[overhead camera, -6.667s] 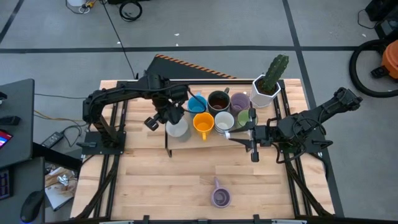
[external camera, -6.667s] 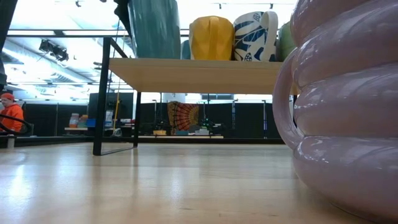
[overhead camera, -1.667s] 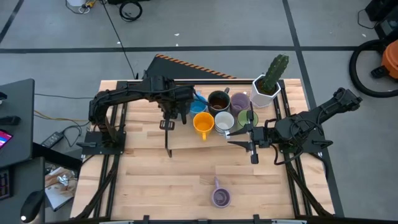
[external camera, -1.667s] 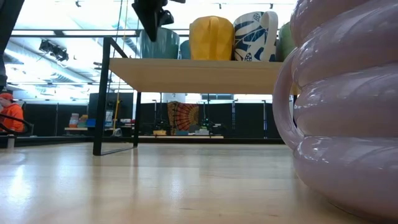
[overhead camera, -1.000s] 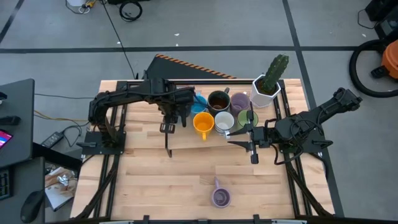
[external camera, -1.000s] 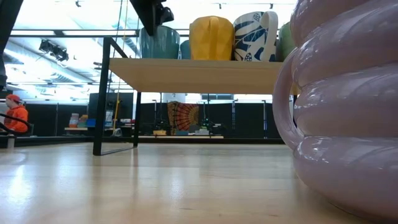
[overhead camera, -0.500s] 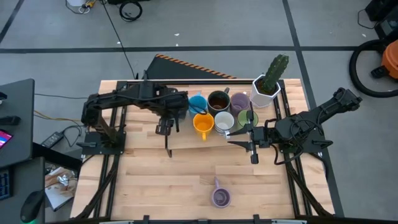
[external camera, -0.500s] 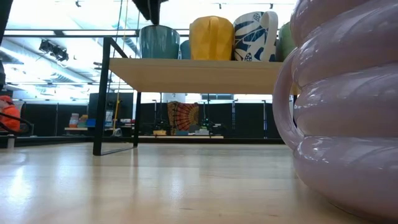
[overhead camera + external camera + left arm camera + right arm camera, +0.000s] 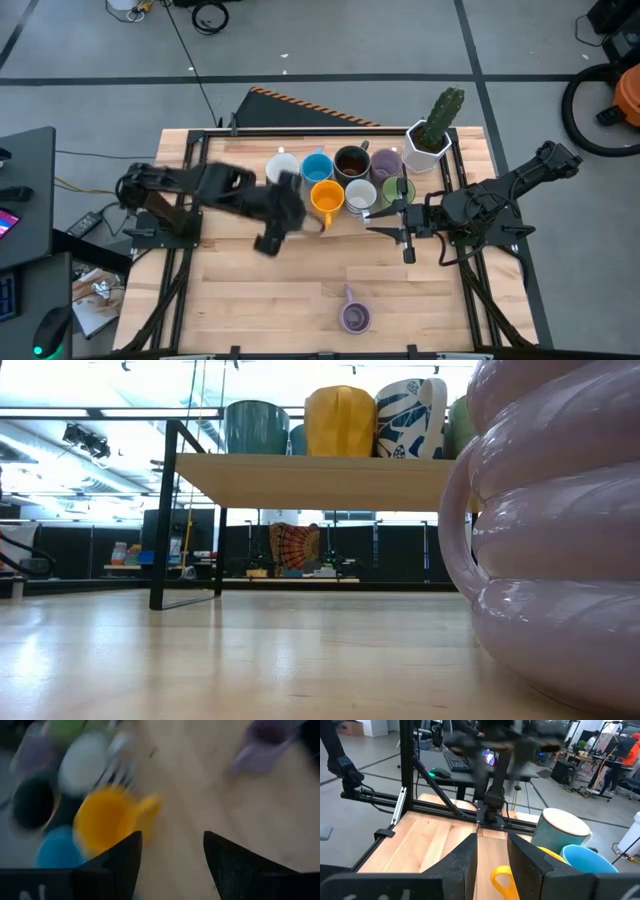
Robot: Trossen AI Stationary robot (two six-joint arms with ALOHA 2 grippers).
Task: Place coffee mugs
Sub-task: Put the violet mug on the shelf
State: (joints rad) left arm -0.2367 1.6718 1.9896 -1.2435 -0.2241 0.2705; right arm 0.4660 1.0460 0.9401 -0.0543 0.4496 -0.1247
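Since a second ago the left gripper (image 9: 272, 240) has swung off the shelf (image 9: 330, 468) toward the counter's (image 9: 260, 300) middle, leaving a grey mug (image 9: 283, 166) at the shelf's left end; its fingers (image 9: 120, 865) stand apart, holding nothing, with the orange mug (image 9: 325, 200) just beside them. On the shelf the grey mug stands upright beside the blue mug (image 9: 317, 167), brown mug (image 9: 351, 162), a purple mug (image 9: 386, 165), white mug (image 9: 360, 196) and green mug (image 9: 393, 190), crowded together; the cactus pot (image 9: 427, 145) sits at the shelf's right back corner. The orange mug's handle points toward the counter's front edge. Another purple mug (image 9: 355, 317) stands alone near the front edge, handle pointing back toward the shelf. The right gripper (image 9: 385, 222) waits by the shelf's right end, fingers (image 9: 465, 862) slightly apart and holding nothing.
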